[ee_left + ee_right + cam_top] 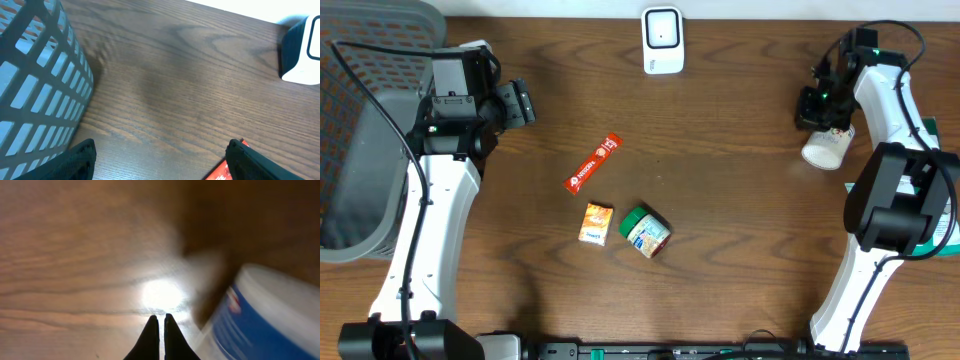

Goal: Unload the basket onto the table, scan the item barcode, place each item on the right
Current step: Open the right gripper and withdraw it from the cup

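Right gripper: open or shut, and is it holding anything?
Shut on nothing. In the right wrist view the fingers of the right gripper meet with nothing between them; the white-and-blue cup sits beside them, ungripped.

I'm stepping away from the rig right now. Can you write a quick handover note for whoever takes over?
Left gripper: open and empty, near the grey basket.
Right gripper: shut on nothing. The white tub lies just beside it, not held.
Items: red sachet, orange packet and green-lidded jar in the middle; scanner at the far edge.
Done: no item is held or at the scanner.
Left: grasp an item and show its barcode to the scanner.
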{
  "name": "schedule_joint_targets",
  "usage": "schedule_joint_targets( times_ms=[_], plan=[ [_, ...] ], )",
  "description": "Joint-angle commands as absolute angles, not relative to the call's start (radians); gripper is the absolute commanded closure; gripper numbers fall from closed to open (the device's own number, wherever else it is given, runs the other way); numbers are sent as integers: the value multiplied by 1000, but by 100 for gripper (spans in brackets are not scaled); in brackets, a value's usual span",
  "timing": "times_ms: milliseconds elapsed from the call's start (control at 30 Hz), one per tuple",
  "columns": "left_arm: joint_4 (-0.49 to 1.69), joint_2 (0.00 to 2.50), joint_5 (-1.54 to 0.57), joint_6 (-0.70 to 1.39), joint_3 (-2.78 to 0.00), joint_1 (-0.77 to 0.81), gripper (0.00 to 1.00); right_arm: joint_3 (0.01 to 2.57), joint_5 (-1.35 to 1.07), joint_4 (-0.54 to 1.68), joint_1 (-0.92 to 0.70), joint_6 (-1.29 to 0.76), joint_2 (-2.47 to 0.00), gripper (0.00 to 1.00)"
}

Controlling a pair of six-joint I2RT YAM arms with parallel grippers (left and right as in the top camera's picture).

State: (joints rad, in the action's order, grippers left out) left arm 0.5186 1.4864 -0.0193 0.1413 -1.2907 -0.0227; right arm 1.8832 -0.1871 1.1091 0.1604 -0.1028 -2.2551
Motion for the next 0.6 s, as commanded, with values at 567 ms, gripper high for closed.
schedule_joint_targets(
  times_ms=[567],
  plan=[
    [518,1496,-7,143,-1293,-23,17,1894,106,1242,252,-85,-2243,99]
  ],
)
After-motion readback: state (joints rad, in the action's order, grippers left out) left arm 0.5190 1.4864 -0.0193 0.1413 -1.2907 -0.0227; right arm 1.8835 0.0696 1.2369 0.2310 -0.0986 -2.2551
